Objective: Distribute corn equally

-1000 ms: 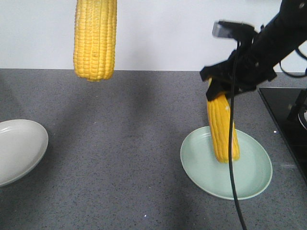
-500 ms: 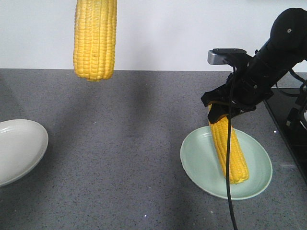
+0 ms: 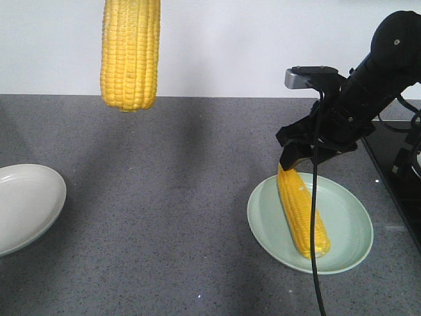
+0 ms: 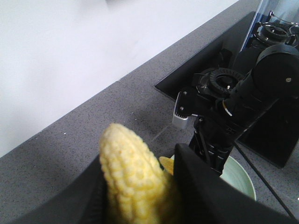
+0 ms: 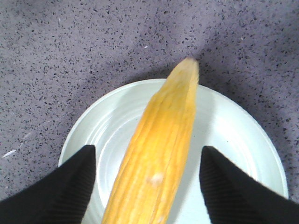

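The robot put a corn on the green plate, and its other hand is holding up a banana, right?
Not a banana. The left gripper holds up another corn cob, as the front view shows by its kernel rows. The first corn does lie on the green plate.

on the tabletop (image 3: pixel 164 197): one plate (image 3: pixel 29 204) at far left, another plate (image 3: pixel 342 237) at right. in the right plate, a corn cob (image 3: pixel 301 214) lying lengthwise, right end effector (image 3: pixel 299 153) just above its far tip. high at upper left, a second cob (image 3: pixel 130 52) hanging over bare tabletop.
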You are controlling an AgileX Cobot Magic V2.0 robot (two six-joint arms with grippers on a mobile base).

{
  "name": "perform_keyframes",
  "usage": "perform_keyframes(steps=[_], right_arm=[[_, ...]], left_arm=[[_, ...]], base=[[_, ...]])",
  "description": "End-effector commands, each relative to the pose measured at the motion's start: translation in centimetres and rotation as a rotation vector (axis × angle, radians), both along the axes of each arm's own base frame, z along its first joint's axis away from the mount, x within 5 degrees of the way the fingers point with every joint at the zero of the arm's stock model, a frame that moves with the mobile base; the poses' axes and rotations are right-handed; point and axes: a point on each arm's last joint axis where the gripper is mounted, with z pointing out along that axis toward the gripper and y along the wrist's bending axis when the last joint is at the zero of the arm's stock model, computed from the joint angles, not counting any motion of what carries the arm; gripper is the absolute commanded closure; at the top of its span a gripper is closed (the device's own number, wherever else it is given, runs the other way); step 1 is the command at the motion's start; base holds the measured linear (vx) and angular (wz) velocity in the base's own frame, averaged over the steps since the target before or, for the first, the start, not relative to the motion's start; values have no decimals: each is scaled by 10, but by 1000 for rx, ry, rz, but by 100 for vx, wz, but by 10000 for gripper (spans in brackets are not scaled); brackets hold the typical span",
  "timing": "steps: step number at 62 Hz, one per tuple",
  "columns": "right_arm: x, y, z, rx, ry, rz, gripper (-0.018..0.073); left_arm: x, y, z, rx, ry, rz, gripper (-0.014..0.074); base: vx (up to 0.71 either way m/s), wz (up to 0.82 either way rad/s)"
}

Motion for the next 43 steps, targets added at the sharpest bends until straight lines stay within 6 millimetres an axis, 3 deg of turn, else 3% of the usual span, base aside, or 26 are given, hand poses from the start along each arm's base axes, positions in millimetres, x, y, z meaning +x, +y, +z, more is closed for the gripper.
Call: perform_keyframes(steps=[1,13,30,43], right_arm=[[-11,-2,22,2,-28,22,62],[-19,-4,35,1,-73,41,163],[-60,-9,100,57,-331,67,573],[-104,-16,147,108,-516,60,568]], left_arm=[[-20,4,21,-69,-69,-15,603],[-20,4,21,-69,-69,-15,603],[-20,4,21,-69,-69,-15,603],[-19,5,21,-58,-72,-3,603]], base=[[0,0],[0,0],[0,0],[0,0]])
